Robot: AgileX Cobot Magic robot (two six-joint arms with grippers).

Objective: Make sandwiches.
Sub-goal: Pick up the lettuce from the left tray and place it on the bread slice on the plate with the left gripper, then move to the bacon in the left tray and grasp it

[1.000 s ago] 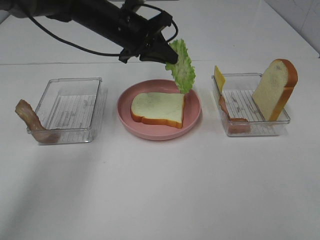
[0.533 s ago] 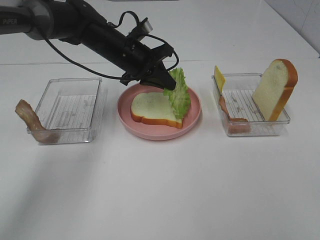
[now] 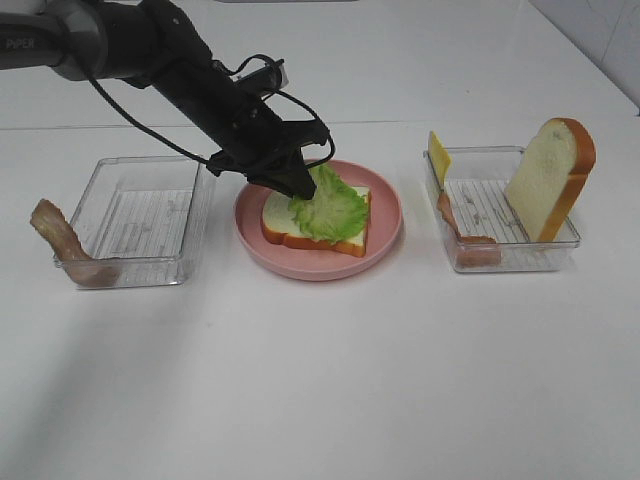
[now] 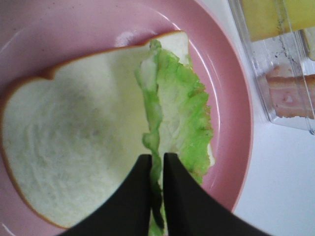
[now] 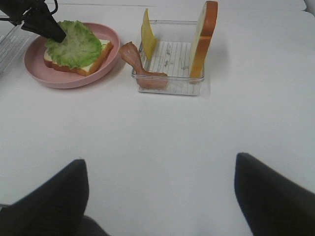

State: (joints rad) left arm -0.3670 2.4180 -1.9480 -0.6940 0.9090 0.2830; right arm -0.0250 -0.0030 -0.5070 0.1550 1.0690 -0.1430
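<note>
**Current state.** The left tool (image 4: 156, 158) is low over the pink plate (image 3: 385, 238) at the centre of the surface (image 3: 320, 380). Its fingers stand nearly together, with one edge of the lettuce leaf (image 3: 330, 208) pinched between them. The rest of the leaf lies on the lower bread slice (image 3: 305, 238), which sits flat on the plate. In the left wrist view the leaf covers the right part of the slice and reaches its right crust. The right tool (image 5: 160, 162) hangs over the bare near surface with its fingers wide apart and nothing between them.

**Remaining parts.**
- The upright bread slice (image 3: 550, 180) leans in the right tray (image 3: 572, 240).
- The cheese slice (image 3: 438, 158) stands on edge at that tray's far left corner.
- One bacon strip (image 3: 462, 238) hangs over that tray's left wall.
- A second bacon strip (image 3: 60, 245) drapes over the near left corner of the left tray (image 3: 197, 195).

**Step in hand.** We judge this to be the release of the leaf, with bacon, cheese and the top slice not yet placed.

**Hazards.**
- If the fingers part too little, the leaf may cling to one of them and lift off the bread as the tool rises.
- A sideways withdrawal could drag the leaf further right, off the crust and onto the plate.
- The tool tips are close to the bread, so downward pressure may tilt or shift the slice.
- The leaf is curled, so later layers may sit unevenly and slide.
</note>
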